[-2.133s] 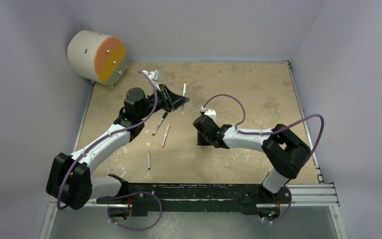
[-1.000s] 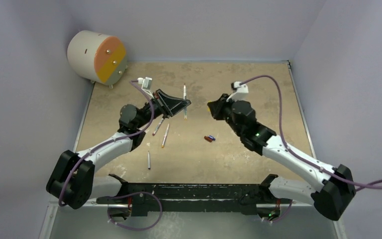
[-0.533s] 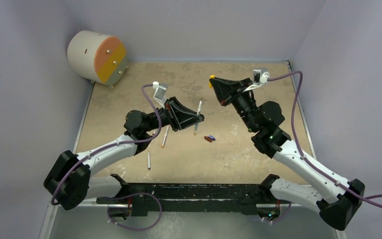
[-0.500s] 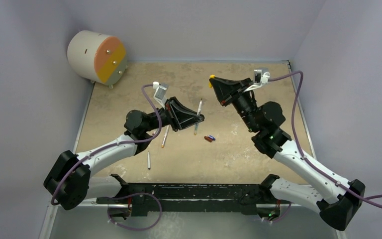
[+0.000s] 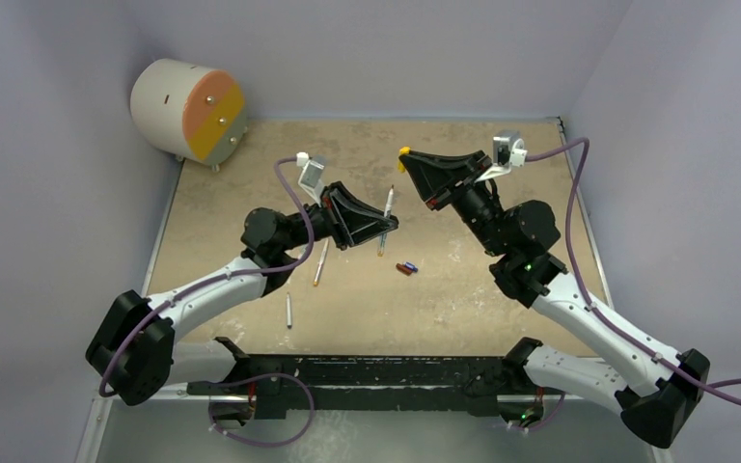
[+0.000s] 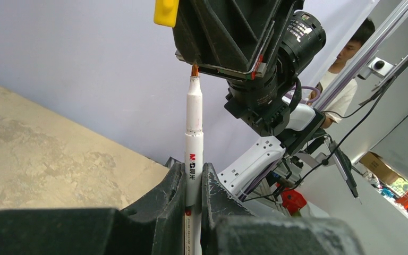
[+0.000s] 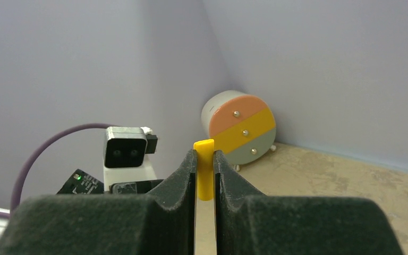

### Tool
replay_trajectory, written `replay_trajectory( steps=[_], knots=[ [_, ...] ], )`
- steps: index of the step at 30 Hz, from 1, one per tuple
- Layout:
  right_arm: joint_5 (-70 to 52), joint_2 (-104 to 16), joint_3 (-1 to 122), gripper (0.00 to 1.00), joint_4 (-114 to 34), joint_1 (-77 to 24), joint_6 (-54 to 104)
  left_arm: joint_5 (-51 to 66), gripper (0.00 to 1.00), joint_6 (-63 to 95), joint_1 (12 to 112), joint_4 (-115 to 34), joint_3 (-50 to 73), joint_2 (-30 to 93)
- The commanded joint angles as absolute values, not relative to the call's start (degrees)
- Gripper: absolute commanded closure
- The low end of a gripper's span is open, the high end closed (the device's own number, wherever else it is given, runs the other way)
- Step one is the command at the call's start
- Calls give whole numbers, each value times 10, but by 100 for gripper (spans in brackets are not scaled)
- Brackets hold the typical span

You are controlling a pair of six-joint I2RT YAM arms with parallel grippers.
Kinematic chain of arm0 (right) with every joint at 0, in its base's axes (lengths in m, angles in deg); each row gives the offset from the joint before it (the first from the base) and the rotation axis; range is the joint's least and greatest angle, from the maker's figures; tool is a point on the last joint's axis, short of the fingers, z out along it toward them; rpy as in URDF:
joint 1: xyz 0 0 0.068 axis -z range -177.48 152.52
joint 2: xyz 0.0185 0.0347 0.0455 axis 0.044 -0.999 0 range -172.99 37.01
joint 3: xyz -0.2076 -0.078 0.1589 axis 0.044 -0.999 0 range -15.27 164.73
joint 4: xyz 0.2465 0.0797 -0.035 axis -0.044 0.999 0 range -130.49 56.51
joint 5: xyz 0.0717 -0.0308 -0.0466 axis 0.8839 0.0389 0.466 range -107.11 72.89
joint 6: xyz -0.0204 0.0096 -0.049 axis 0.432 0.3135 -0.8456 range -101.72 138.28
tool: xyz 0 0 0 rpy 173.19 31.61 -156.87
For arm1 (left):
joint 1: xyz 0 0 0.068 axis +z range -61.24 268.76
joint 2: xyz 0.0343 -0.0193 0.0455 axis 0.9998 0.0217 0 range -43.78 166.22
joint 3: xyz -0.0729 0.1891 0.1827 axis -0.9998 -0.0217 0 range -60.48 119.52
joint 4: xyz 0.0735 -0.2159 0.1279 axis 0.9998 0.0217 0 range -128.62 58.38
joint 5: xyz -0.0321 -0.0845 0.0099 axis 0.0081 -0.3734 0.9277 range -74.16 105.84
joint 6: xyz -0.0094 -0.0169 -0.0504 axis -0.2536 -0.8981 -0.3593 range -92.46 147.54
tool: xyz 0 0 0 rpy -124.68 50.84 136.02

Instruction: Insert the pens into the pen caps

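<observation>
Both arms have lifted off the worktop (image 5: 444, 299): our left hand (image 6: 193, 178) is clenched on a pen (image 6: 194, 122), tip up, and our right hand (image 7: 204, 159) has swung in pinching the yellow cap (image 7: 204, 172). The cap hangs near the tip but not on it, so we judge mating comes next. Two caps (image 5: 406, 268) and two pens (image 5: 320, 262) lie on the mottled tan worktop, between lilac walls (image 5: 396, 58), with a drum (image 5: 188, 108) in the far corner.

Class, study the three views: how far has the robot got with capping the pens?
Done: no capped pen shows. In hand: the left gripper grips an orange-tipped pen, the right gripper a yellow cap, not yet joined. Left: a loose pen, another pen, the blue cap and red-brown cap lie on the table.
</observation>
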State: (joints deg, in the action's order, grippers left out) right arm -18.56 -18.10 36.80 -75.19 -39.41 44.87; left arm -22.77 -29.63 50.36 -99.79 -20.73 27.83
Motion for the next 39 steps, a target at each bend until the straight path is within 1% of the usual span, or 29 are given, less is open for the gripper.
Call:
replay_trajectory(
  steps=[1,14,32,39],
  knots=[
    [-162,-172,370,100,-796,-393,452,-226,100,-279,503,-1012,-184,281],
    [-126,-172,363,100,-800,-393,462,-222,100,-271,503,-1009,-177,288],
    [-126,-163,336,100,-808,-393,475,-218,100,-262,503,-1004,-168,295],
    [-118,-142,359,100,-789,-393,461,-224,100,-266,503,-1009,-173,295]
  ],
)
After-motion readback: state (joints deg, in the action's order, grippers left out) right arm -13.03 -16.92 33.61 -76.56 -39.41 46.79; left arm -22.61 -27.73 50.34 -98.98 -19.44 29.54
